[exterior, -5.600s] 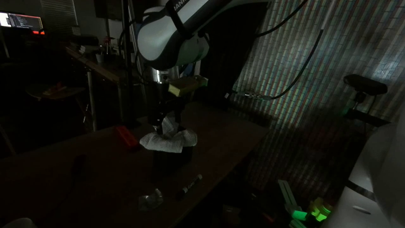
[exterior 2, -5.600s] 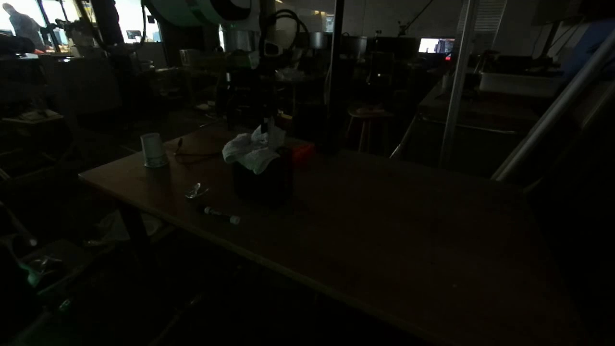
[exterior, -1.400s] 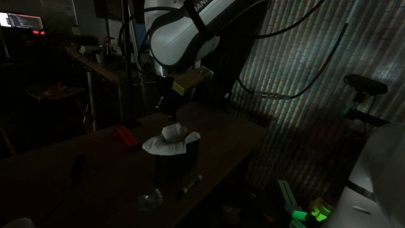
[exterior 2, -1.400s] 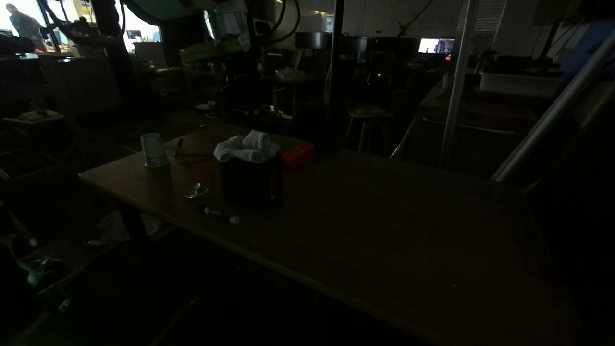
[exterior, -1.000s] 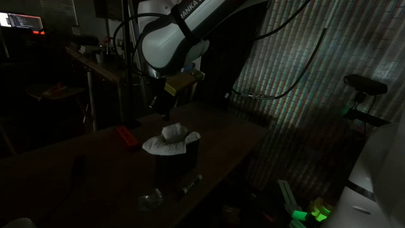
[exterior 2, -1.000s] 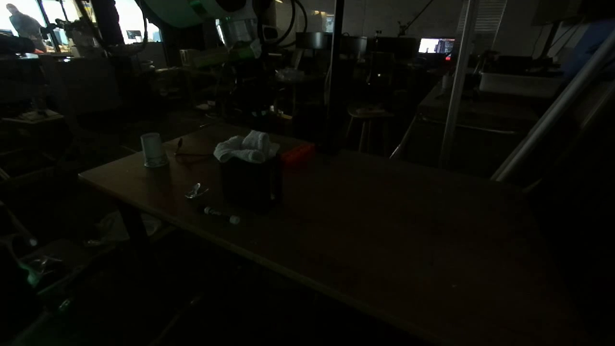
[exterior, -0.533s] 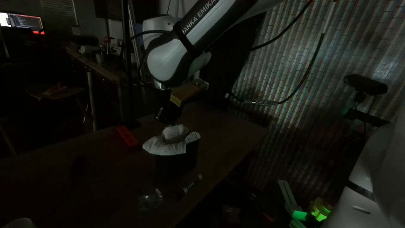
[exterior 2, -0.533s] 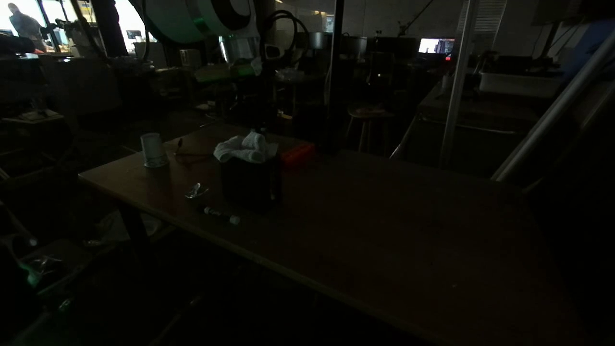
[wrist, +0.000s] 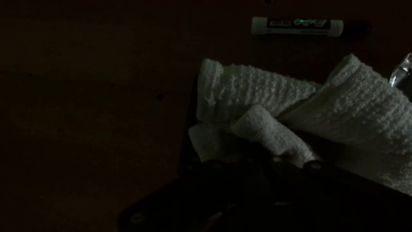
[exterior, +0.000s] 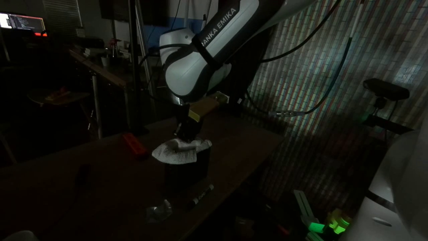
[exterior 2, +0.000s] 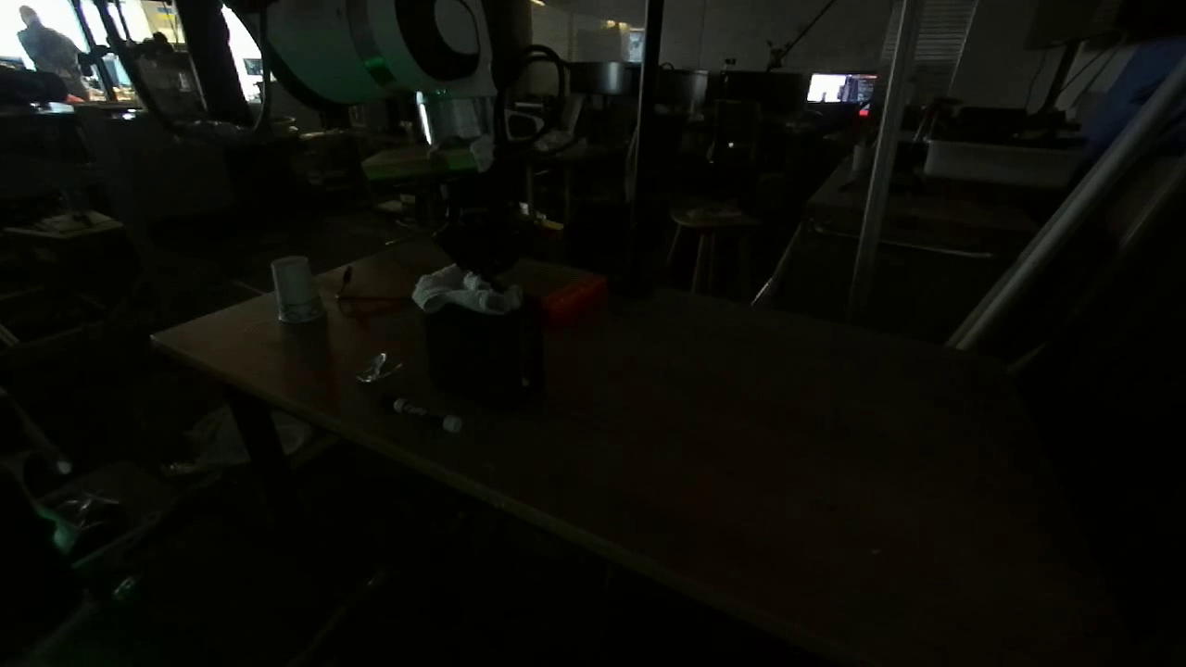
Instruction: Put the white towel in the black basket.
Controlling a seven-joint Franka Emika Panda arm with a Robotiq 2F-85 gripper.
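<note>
We see the gripper (exterior: 189,136) right down at the white towel (wrist: 267,88), which is bunched beneath it in the mouth of the black basket (exterior: 187,175), partly flopped over the rim. Too dark for us to tell if the gripper's spread or pinched together. Expo marker (wrist: 294,26) lies on the surface (exterior 2: 723,426), lower than the gripper.

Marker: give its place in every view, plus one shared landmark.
In an exterior view: marker low, just left of centre.
In an exterior view: marker left of centre, below the middle.
In the wrist view: marker near the top, right of centre.
Shared landmark: the white towel, in all three.
</note>
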